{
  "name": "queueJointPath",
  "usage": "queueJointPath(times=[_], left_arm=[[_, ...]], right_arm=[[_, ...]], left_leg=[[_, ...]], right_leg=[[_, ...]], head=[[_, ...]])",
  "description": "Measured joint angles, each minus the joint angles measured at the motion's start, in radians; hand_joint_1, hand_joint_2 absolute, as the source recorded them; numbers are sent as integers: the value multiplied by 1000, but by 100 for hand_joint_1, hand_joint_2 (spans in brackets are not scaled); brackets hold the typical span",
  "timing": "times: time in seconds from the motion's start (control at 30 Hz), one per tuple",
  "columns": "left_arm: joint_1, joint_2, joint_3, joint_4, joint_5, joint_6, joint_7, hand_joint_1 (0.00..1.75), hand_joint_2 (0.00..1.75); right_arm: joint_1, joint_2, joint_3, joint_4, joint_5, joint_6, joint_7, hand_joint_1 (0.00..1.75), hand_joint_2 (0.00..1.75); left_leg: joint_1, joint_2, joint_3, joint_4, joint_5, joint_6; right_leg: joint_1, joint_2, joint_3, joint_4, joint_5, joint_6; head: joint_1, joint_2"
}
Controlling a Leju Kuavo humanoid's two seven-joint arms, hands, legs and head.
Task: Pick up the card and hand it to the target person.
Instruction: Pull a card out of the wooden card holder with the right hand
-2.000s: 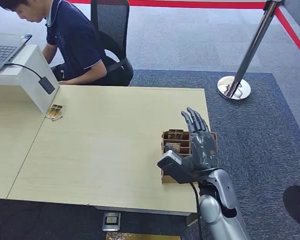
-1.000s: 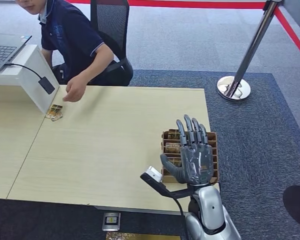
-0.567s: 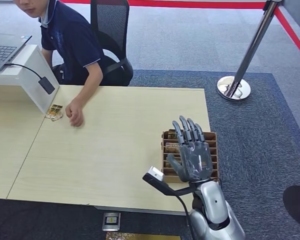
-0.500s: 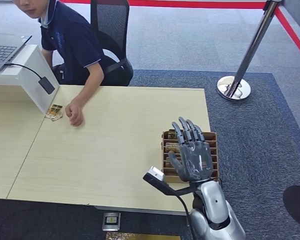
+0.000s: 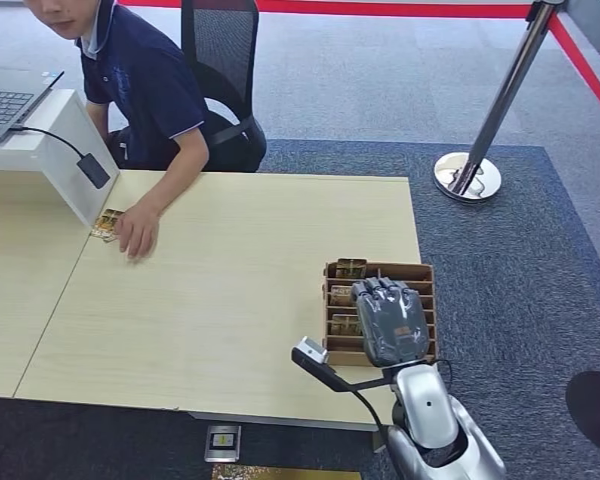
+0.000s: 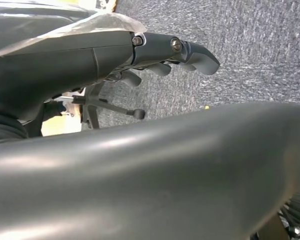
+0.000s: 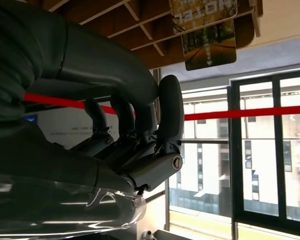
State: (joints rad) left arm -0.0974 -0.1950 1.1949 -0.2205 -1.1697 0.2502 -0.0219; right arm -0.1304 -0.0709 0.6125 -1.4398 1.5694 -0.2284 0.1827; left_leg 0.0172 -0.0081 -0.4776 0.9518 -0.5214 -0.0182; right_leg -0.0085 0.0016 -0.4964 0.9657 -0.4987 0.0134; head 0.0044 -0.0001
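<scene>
The robot's grey right hand (image 5: 388, 320) is reaching over the slotted brown cardboard card holder (image 5: 425, 282), fingers bent downward and apparently empty; photo-printed cards (image 5: 350, 268) are sitting in its slots. Grasping and handing to the seated navy-shirted person (image 5: 142, 80) remain.

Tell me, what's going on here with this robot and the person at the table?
The robot's right hand hangs over a brown cardboard slotted box of printed cards near the corner of the light wooden table, fingers curled down toward the slots. No card is lifted out yet. Across the table, a person in a dark blue shirt rests a hand on a few loose cards beside a white stand.
</scene>
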Motion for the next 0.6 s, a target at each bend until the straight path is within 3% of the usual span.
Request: queueJointPath(times=[0.2, 0.23, 0.37, 0.43, 0.6], left_arm=[[0, 2, 0, 0, -5, 0, 1, 0, 0], [0, 3, 0, 0, -6, 0, 1, 0, 0], [0, 3, 0, 0, -6, -1, 1, 0, 0], [0, 3, 0, 0, -6, -1, 1, 0, 0], [1, 3, 0, 0, -5, 0, 1, 0, 0]], right_arm=[[-16, -43, 54, 2, -9, 74, -58, 139, 175], [-18, -45, 57, 6, -19, 81, -69, 134, 175], [-28, -48, 62, 40, -85, 73, -104, 82, 175], [-29, -47, 62, 55, -109, 61, -113, 84, 175], [-28, -46, 62, 79, -127, 51, -118, 66, 175]], left_leg=[[0, 0, 0, 0, 0, 0], [0, 0, 0, 0, 0, 0], [0, 0, 0, 0, 0, 0], [0, 0, 0, 0, 0, 0], [0, 0, 0, 0, 0, 0]], right_leg=[[0, 0, 0, 0, 0, 0], [0, 0, 0, 0, 0, 0], [0, 0, 0, 0, 0, 0], [0, 0, 0, 0, 0, 0], [0, 0, 0, 0, 0, 0]], head=[[0, 0], [0, 0], [0, 0], [0, 0], [0, 0]])
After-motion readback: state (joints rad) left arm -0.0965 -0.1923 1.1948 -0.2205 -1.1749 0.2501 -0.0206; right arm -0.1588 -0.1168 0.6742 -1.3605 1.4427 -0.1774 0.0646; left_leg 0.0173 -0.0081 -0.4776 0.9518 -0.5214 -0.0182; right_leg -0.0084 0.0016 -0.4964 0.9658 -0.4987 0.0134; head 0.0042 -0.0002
